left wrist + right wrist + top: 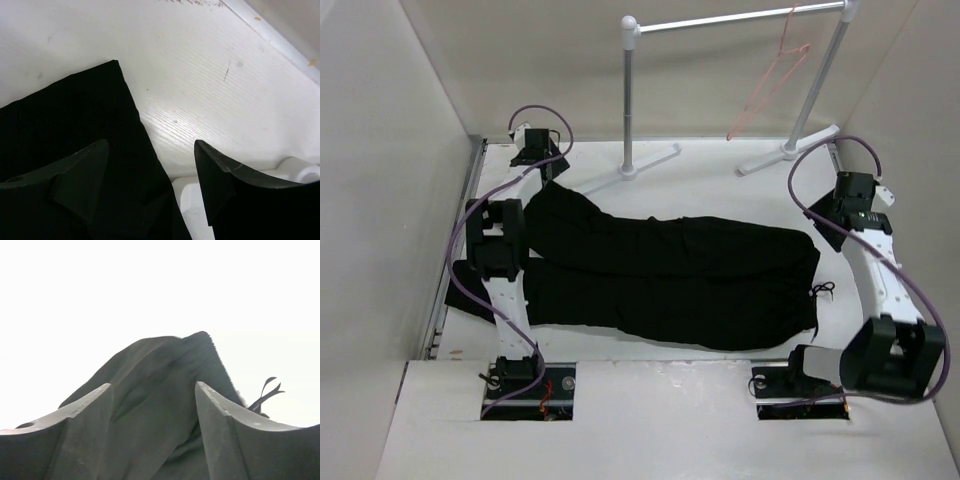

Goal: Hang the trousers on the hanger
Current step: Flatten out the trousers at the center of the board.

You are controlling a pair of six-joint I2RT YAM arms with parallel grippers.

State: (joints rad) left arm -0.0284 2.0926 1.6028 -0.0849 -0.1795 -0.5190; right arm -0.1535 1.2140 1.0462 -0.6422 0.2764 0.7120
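Trousers (670, 275) flat on white table (720, 190); left fingers (75, 175) and right fingers (75, 425) spread.

White arms (509, 300) with black joints trail purple cables (536, 108) (jaws dark, wedge-shaped).

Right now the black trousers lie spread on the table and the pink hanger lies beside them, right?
No. The hanger hangs from the rail at the back, as the top external view shows. The trousers do lie spread on the table.
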